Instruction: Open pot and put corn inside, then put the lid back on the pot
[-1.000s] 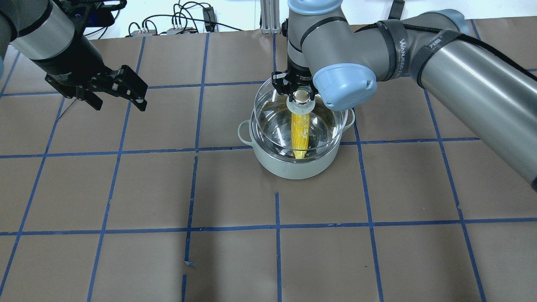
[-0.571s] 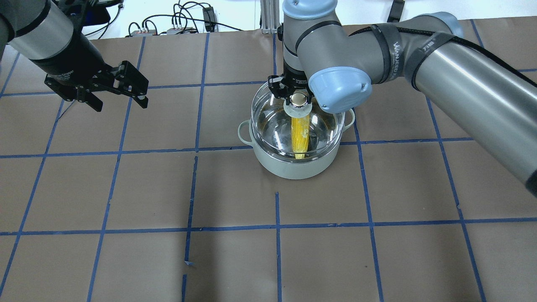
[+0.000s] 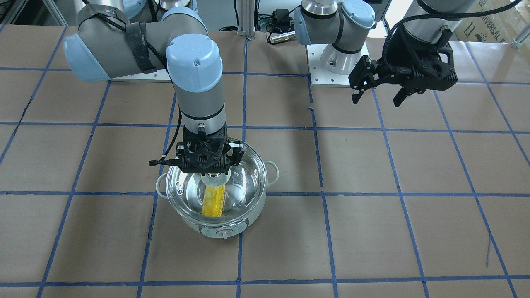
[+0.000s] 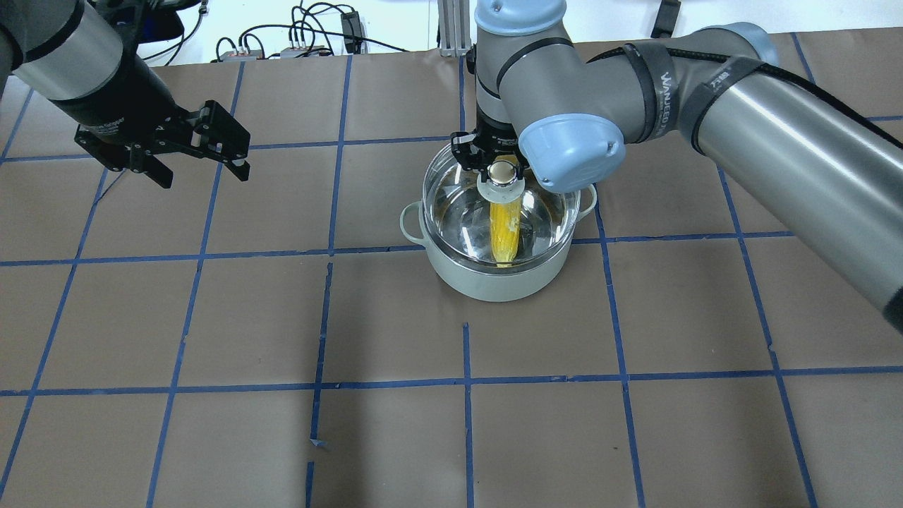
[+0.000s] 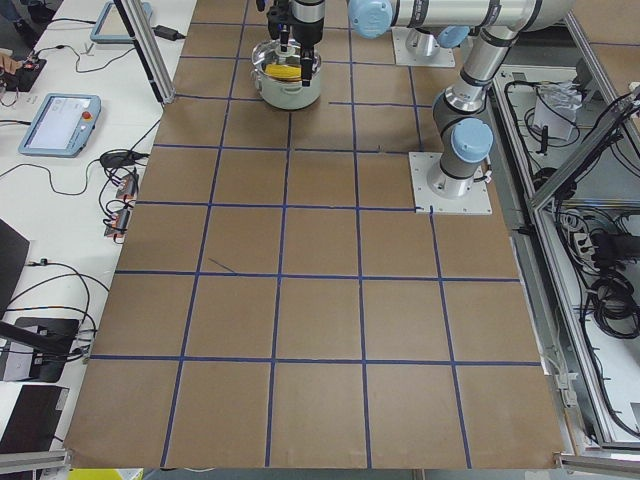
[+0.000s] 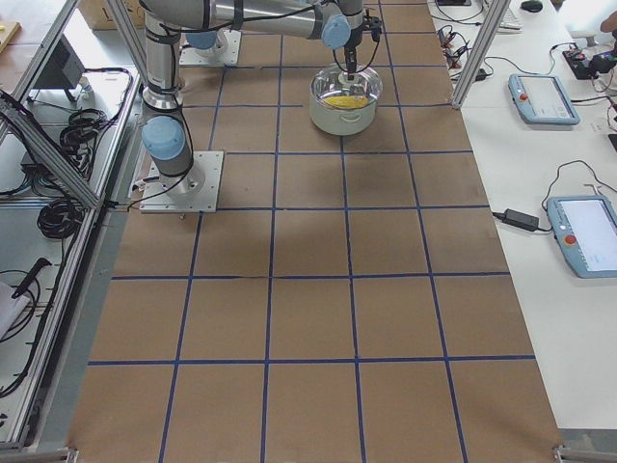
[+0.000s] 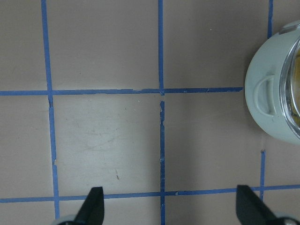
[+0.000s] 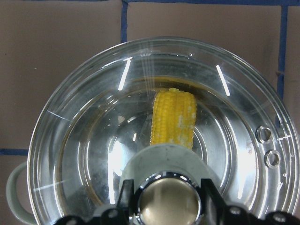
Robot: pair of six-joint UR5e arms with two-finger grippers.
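Note:
The pale mint pot [image 4: 494,282] stands right of the table's centre, with the yellow corn [image 4: 505,226] lying inside it. The clear glass lid [image 4: 458,204] sits on the pot's rim. My right gripper [image 4: 502,169] is shut on the lid's gold knob [image 8: 169,199], with a finger on each side of it. The corn [image 8: 173,117] shows through the glass in the right wrist view. My left gripper [image 4: 204,173] is open and empty, held above the table far to the pot's left. The pot's side [image 7: 272,93] shows at the right edge of the left wrist view.
Brown paper with a blue tape grid [image 4: 465,381] covers the table. Cables and boxes [image 4: 303,42] lie beyond the far edge. The right arm's elbow [image 4: 571,152] hangs over the pot's far right side.
The right gripper has lowered the lid, which was raised and tilted, until it sits level on the pot's rim. The left gripper has barely shifted.

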